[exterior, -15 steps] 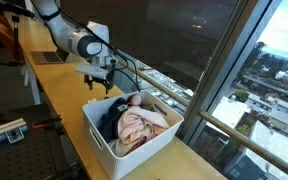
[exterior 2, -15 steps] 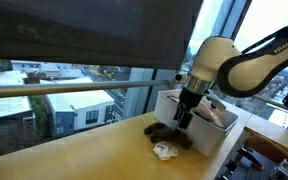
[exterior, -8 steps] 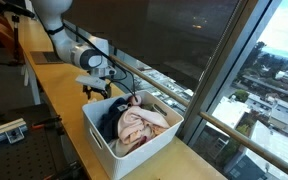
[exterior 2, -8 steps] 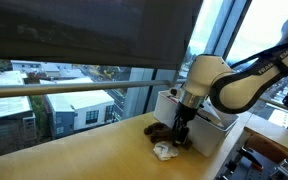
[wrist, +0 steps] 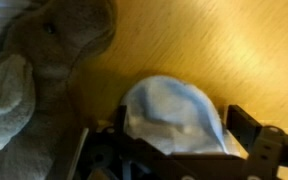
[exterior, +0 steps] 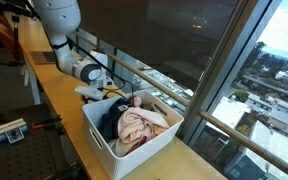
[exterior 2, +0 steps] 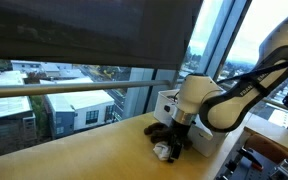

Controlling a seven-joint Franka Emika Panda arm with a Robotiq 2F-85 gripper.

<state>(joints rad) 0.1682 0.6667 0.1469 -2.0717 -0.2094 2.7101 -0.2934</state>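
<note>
Hand (wrist: 169,142) is set low on the worktop (wrist: 224,50), fingers (wrist: 252,135) apart on either side of a pale cloth (wrist: 169,108), which is thus bracketed; a grey-brown plush animal (wrist: 54,60) lies just beside.

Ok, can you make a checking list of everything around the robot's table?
Surface: wooden counter along a window.
Job's things: pale cloth lying on the counter; grey-brown plush animal beside it.
Clutter: white bin holding pink and dark clothes.
Grippers: fingers apart, one on each side of the pale cloth.
Cables: thin dark loop by the wrist, it seems.
Surroundings: dark blind; city buildings outside.
</note>
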